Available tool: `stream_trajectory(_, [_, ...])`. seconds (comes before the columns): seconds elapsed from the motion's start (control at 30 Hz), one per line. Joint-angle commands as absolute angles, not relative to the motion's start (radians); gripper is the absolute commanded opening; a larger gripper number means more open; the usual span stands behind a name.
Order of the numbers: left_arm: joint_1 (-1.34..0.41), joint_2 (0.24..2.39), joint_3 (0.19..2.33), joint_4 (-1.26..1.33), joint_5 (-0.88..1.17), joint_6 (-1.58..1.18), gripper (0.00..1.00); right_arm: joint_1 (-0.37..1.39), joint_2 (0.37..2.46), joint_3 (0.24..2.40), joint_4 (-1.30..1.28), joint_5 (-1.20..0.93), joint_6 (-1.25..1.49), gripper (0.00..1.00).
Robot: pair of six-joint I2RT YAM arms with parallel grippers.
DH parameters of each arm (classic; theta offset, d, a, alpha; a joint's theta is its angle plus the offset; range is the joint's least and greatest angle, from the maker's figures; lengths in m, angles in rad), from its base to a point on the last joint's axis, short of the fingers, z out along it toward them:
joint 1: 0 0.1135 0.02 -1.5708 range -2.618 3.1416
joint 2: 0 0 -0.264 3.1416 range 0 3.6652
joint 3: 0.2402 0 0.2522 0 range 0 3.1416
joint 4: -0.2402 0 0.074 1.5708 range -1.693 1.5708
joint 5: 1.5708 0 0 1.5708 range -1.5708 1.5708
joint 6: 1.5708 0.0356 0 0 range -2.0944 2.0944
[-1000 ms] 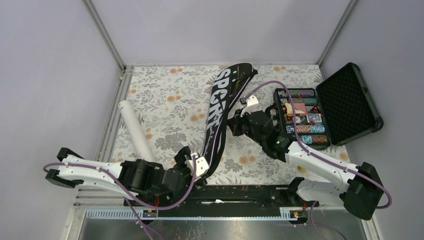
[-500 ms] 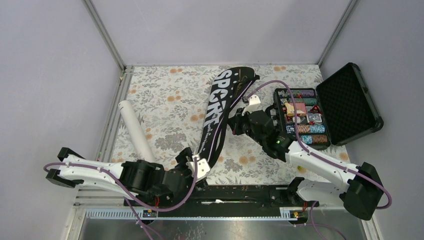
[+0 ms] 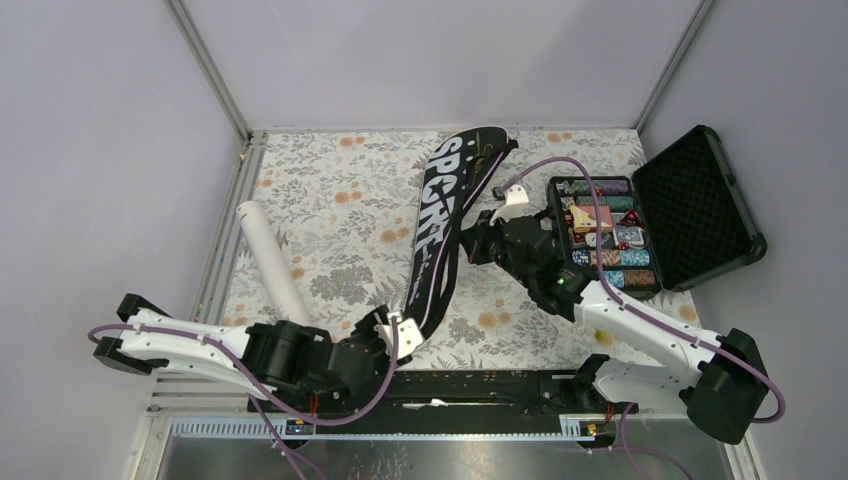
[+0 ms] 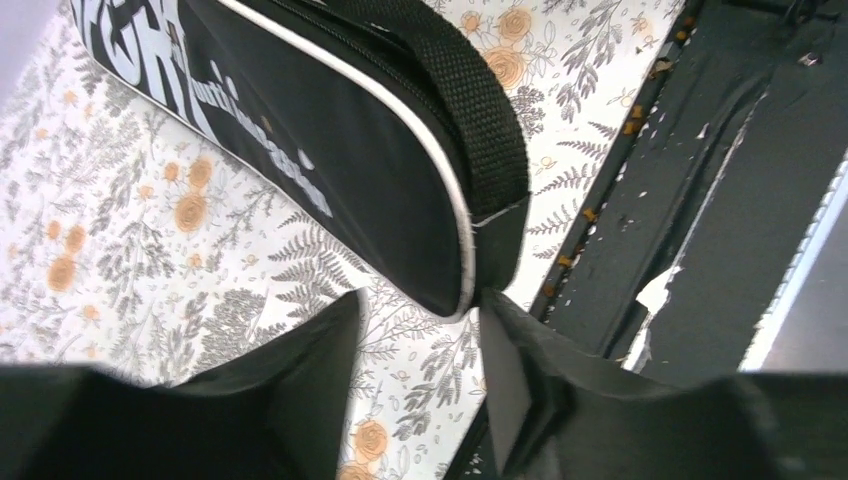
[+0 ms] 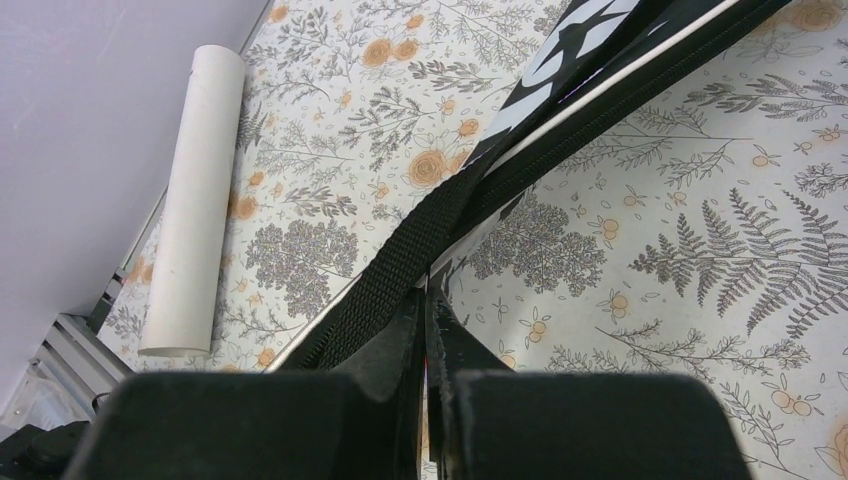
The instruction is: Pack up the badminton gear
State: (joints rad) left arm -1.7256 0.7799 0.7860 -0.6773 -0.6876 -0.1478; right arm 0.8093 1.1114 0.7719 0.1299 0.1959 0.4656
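Right end effector high, tight on racket bag

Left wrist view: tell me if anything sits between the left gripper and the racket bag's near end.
Nothing visible does. The left gripper is open, and the rounded end of the racket bag lies right at its fingertips, with only the floral tablecloth beneath.

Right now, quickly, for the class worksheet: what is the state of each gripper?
Left gripper: open, with the bag end just ahead of its gap.
Right gripper: closed, pinching the bag's edge.
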Motion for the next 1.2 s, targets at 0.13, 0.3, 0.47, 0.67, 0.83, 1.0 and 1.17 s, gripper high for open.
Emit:
stream_trajectory(0.13, [-1.73,0.716,0.817,-0.59,-0.77,-0.16,0.58,0.796,1.07,0.824,0.227,0.191,0.497,0.0])
stream_trajectory(0.3, [-1.73,0.744,0.8,-0.577,-0.729,-0.123,0.84,0.795,1.072,0.844,0.213,0.198,0.506,0.0])
stream_trajectory(0.47, [-1.73,0.817,0.796,-0.551,-0.773,-0.088,0.87,0.795,1.082,0.862,0.2,0.205,0.517,0.0])
stream_trajectory(0.67, [-1.729,0.847,0.803,-0.515,-0.806,-0.061,0.89,0.793,1.081,0.87,0.198,0.211,0.529,0.0])
stream_trajectory(0.83, [-1.728,0.802,0.786,-0.502,-0.82,-0.07,0.83,0.792,1.07,0.86,0.197,0.198,0.549,0.0])
stream_trajectory(1.0, [-1.723,0.7,0.743,-0.459,-0.841,-0.09,0.59,0.792,1.05,0.82,0.222,0.163,0.582,0.0])
stream_trajectory(1.17, [-1.722,0.64,0.732,-0.448,-0.842,-0.09,0.47,0.791,1.031,0.775,0.259,0.113,0.589,0.0])
